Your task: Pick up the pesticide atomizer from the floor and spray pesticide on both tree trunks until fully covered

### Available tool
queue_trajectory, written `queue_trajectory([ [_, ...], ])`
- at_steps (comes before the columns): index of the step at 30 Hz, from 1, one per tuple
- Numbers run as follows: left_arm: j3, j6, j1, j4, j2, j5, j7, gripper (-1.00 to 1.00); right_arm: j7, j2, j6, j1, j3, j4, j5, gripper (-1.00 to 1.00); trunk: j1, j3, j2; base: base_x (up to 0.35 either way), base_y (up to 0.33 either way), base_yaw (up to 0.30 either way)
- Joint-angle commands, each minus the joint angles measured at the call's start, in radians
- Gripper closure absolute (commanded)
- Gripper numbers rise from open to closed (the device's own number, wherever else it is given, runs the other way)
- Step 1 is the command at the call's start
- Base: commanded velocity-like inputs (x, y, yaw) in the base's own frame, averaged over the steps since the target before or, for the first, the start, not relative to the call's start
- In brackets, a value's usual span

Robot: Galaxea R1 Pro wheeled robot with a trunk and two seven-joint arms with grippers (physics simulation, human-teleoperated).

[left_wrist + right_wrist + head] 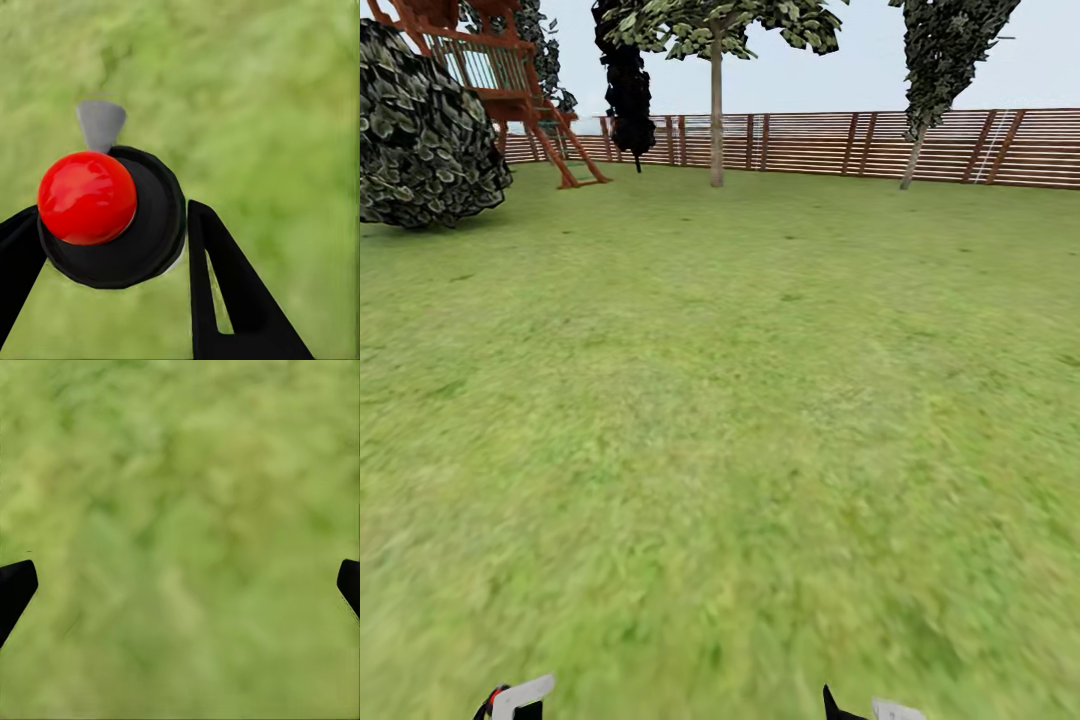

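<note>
While the head view takes in the whole lawn, with a slatted fence at its far edge, the wrist views look straight down at blurred grass. Far ahead of both claws stands a tree with a pale, bare trunk, and a second tree leans further to the right near the fence. Ahead and to the left sit a round bush and a red-brown play tower, with a near-black tree between the tower and the pale trunk.

Only the left wrist view shows the atomizer: a black round body with a glossy red knob on top and a grey cone-shaped nozzle pointing away from the camera. It sits between the fingers of the left claw, which is closed narrowly around it, one black finger against its side and the other at the opposite edge. In the head view just the tips of the two arms peek in at the lower edge.

The right claw is spread wide, its fingertips at opposite edges of its wrist view, with nothing between them but grass beneath.
</note>
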Motion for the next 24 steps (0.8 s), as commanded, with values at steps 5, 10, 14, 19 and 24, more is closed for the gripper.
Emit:
queue_trajectory([
  [5,0.000,0.000,0.000,0.000,0.000,0.000,0.000,1.00,0.000,0.000,0.000,0.000,0.000,0.000,0.000,-1.00,0.000,0.000,0.000,0.339,0.000,0.000],
  [10,0.000,0.000,0.000,0.000,0.000,0.000,0.000,1.00,0.000,0.000,0.000,0.000,0.000,0.000,0.000,-1.00,0.000,0.000,0.000,0.339,0.000,0.000],
  [14,0.000,0.000,0.000,0.000,0.000,0.000,0.000,1.00,0.000,0.000,0.000,0.000,0.000,0.000,0.000,-1.00,0.000,0.000,0.000,0.339,0.000,0.000],
  [19,0.000,0.000,0.000,0.000,0.001,0.000,0.000,1.00,0.000,0.000,0.000,0.000,0.000,0.000,0.000,-1.00,0.000,0.000,0.000,0.339,0.000,0.000],
  [24,0.000,0.000,0.000,0.000,0.001,0.000,0.000,1.00,0.000,0.000,0.000,0.000,0.000,0.000,0.000,-1.00,0.000,0.000,0.000,0.339,0.000,0.000],
])
